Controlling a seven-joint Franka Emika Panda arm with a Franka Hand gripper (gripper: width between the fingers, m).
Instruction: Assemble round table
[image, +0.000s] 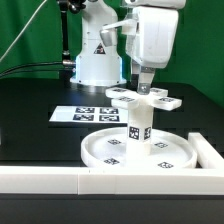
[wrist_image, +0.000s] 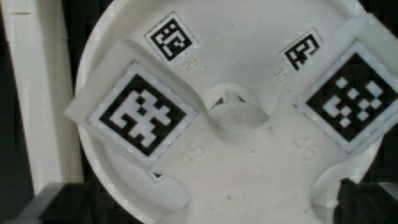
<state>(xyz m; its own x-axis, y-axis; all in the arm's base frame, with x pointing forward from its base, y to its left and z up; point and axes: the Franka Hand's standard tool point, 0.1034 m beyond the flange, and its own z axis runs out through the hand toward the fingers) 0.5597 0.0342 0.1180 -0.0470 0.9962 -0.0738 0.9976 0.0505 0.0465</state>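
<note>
Border wall: one long white wall (image: 60, 178) is seen nearest the exterior camera, along the front bench (image: 30, 110) edge.
Disc: one rimmed round disc (image: 100, 150) is laid just behind the wall.
Post: one tagged post (image: 139, 125) is stood upright on the disc.
Cross piece: one cross-shaped piece (image: 145, 98) (wrist_image: 222, 100) is set on the post top.
Tool: the tool (image: 145, 88) is lowered onto the cross; it is open, not clenched.
Marker board: one board (image: 88, 114) is laid farther back, toward the exterior view's left.

Cross-shaped piece (image: 143, 97) atop post (image: 138, 128), on disc (image: 100, 150).
</note>
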